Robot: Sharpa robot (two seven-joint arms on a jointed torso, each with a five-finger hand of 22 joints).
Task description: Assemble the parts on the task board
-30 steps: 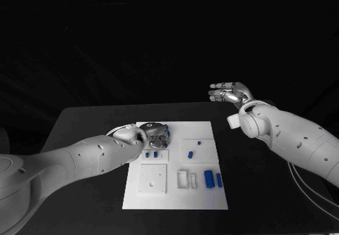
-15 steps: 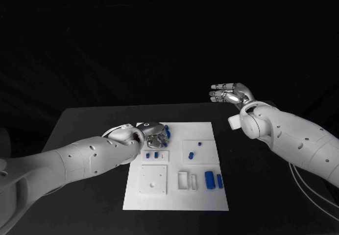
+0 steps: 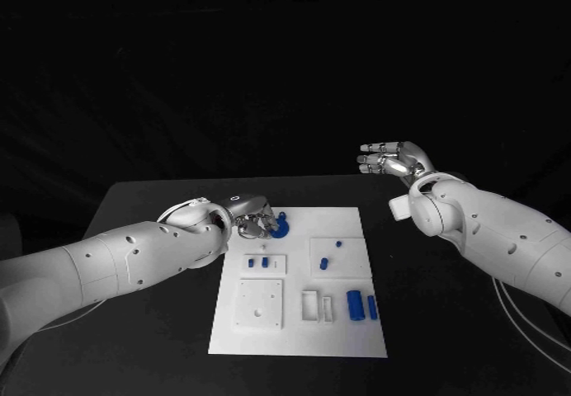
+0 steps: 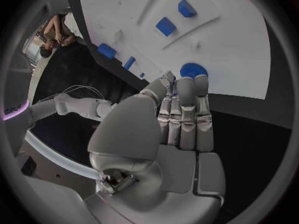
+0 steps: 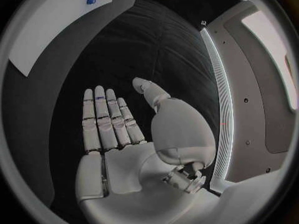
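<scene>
Nearest you, in the lower middle of the head view, the task board (image 3: 300, 326) lies on the black table (image 3: 143, 206) with two long blue parts (image 3: 355, 304) lying flat at its lower right and smaller blue parts (image 3: 323, 263) standing in the raised blocks further up. At the board's upper left corner sits a round blue part (image 3: 280, 226), and your left hand (image 3: 247, 216) hangs right over it, fingers bent, thumb and fingertip pinched together, tips beside the disc and holding a small blue part. I judge you have just made a pick: the next move calls for setting the small part in its place. Farthest off, at the right of the frame, your right hand (image 3: 390, 157) waits raised above the table, palm flat, fingers extended and empty.
</scene>
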